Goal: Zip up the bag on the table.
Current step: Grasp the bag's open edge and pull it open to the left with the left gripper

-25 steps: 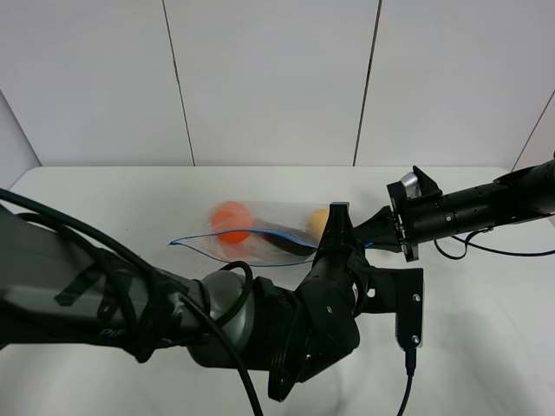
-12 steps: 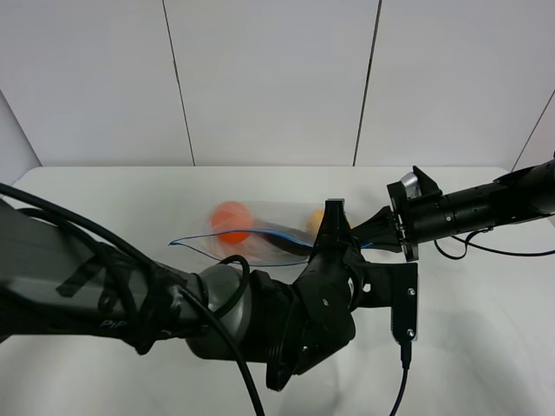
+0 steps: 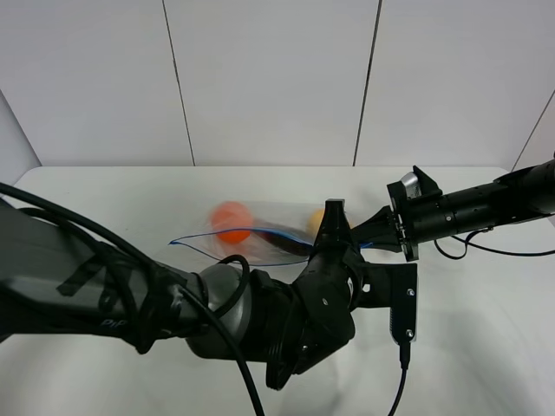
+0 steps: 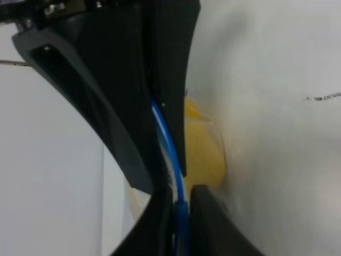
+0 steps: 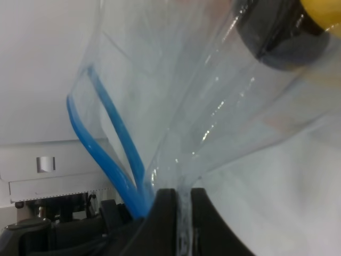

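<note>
The bag [image 3: 260,232] lies on the white table [image 3: 113,195], clear plastic with a blue zipper strip [image 3: 208,237] along its near edge; an orange ball [image 3: 231,221], a yellow item [image 3: 317,219] and a dark item show through. My left gripper [image 3: 334,227] is shut on the zipper strip near the bag's right end; the strip runs between its fingers [image 4: 178,213] beside the yellow item [image 4: 202,149]. My right gripper [image 3: 381,232] is shut on the bag's right corner. In the right wrist view its fingers [image 5: 178,224] pinch clear plastic; the blue strip [image 5: 106,144] still gapes open off to the left.
The left arm's bulky dark body [image 3: 217,321] and cables cover the table's front left. The right arm [image 3: 468,208] reaches in from the right edge with a cable [image 3: 503,251] trailing on the table. A white panelled wall [image 3: 277,78] stands behind.
My left gripper has closed on the zipper strip. The bag and my right gripper have stayed put.
</note>
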Tool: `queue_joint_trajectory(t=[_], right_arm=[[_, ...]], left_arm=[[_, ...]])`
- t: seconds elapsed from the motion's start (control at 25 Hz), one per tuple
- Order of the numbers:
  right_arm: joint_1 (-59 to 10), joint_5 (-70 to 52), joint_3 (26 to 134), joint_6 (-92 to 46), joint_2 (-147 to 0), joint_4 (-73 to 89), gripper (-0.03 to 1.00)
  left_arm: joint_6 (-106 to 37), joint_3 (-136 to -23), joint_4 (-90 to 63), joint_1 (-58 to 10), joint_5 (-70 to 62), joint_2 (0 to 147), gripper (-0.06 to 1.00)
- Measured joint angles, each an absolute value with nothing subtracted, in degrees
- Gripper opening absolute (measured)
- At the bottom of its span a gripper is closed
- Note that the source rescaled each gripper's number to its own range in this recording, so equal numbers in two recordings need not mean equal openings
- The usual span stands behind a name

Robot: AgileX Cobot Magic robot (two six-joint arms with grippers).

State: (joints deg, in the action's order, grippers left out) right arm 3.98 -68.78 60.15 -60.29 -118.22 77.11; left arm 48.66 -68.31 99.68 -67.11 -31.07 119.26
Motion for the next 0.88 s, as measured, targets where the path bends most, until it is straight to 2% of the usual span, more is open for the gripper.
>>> queue_joint_trajectory(t=[0.88], right_arm=[[3.98,-69.55,60.15,-60.34,-118.21,76.59,0.0]], left_arm=[[39.67,-66.67,91.59,-67.04,-34.88,117.16,0.0]])
